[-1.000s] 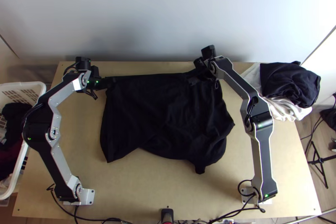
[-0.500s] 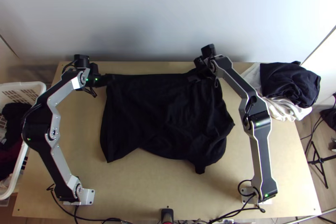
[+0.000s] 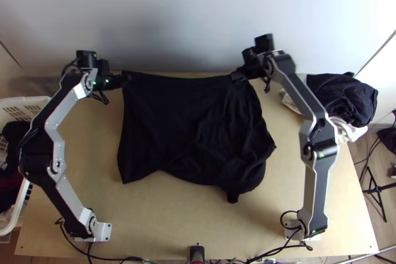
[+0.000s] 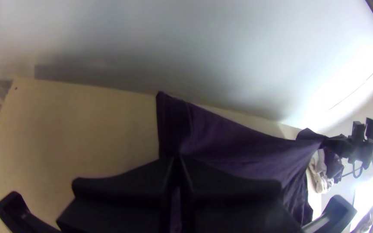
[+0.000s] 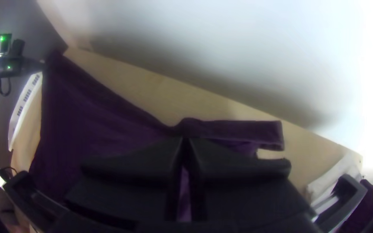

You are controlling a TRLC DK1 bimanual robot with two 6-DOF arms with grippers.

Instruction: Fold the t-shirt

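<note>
Two-point clamp on black T-shirt [image 3: 183, 130] with left gripper [image 4: 176, 160] and right gripper [image 5: 185, 140] | drawn nearer far edge of table [image 3: 168, 224] | probably readying fold

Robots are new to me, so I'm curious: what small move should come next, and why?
Probably lift the left hand and right hand together: they grip the black t-shirt by its far edge, while its near side lies rumpled and uneven on the table; lifting might straighten it.
</note>
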